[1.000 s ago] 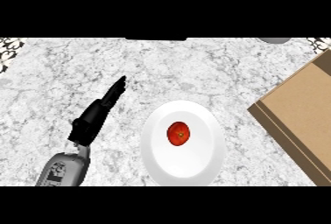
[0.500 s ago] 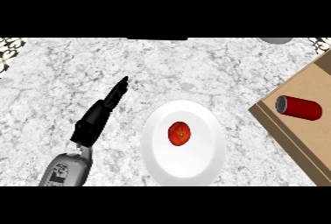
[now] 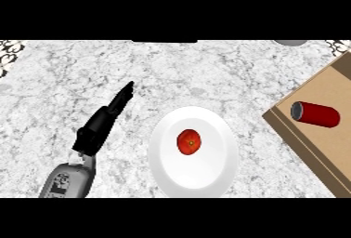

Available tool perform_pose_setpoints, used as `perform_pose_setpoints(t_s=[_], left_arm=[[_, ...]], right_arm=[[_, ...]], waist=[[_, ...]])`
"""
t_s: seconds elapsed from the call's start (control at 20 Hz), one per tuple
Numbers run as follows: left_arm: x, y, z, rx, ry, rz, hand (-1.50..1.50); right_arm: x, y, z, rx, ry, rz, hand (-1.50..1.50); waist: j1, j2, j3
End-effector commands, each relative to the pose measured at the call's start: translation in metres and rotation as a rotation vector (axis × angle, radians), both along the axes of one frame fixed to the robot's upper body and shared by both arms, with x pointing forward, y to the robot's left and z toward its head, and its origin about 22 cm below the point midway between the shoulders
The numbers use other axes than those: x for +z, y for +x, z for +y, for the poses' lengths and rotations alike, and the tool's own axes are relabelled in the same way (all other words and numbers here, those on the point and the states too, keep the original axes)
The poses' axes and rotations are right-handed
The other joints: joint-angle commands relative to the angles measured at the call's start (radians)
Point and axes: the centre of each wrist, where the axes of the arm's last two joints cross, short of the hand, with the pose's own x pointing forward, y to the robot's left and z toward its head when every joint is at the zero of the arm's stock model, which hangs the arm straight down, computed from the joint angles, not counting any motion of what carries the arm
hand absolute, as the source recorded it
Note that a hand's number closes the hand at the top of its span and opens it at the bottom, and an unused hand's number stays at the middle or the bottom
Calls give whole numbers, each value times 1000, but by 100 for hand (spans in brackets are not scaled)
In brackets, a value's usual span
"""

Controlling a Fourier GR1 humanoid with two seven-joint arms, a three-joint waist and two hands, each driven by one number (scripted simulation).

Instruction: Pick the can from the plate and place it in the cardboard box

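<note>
Inside the cardboard box (image 3: 322, 93), a cylindrical red can (image 3: 316, 114) lengthwise.

Speckled grey-white marble counter (image 3: 205, 69), polished-looking. Smooth glossy white plate (image 3: 212, 174), ceramic by its look. On it a shiny red tomato (image 3: 190, 142), smooth-skinned. At right a matt brown cardboard box (image 3: 322, 88), inside it a red can (image 3: 316, 114), metallic with grey end. Left hand (image 3: 103, 123) matt black, plastic-like; forearm grey.

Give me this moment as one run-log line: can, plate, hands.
can: lying on its side in cardboard box | plate: holds red tomato | left hand: open, left of plate | right hand: not in view
</note>
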Motion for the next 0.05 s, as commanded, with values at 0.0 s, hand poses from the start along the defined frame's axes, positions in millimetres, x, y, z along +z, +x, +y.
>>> perform_pose_setpoints(t_s=[0.0], left_arm=[[1, -3, -7, -11, -4, -11, 0]], right_arm=[[15, -12, -30, 45, 237, -9, -150]], waist=[[18, 7, 2]])
